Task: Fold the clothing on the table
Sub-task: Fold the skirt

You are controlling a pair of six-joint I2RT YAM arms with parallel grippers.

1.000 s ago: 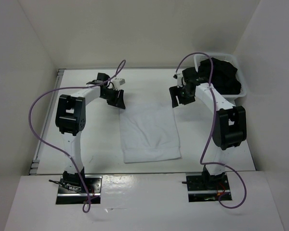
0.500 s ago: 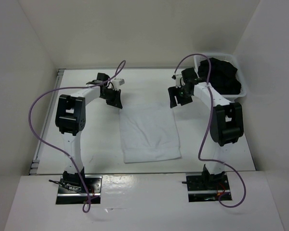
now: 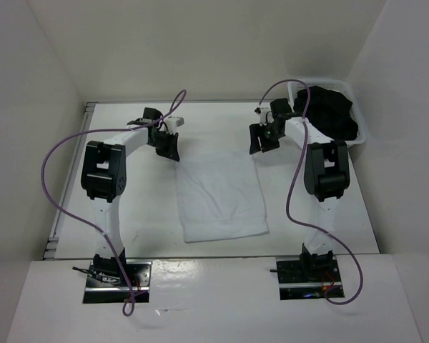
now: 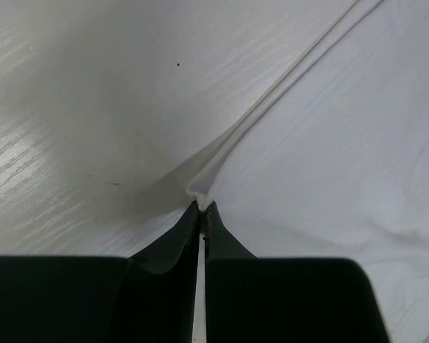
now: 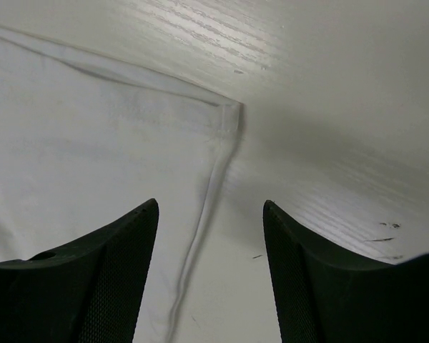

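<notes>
Left gripper [image 4: 202,212] pinches the clothing [image 4: 329,143] at its far corner, hem raised off the table [image 4: 79,93]; right gripper [image 5: 209,207] hangs wide astride the other corner, probably to grip likewise for folding.

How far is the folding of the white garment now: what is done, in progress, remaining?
Done: the thin white fabric garment lies spread flat on the glossy white table; no fold is visible. In hand: the left jaws are shut, pinching its far left edge; the right jaws stand open over its far right corner, not gripping. Left: likely closing the right jaws, then carrying that far edge over.
</notes>
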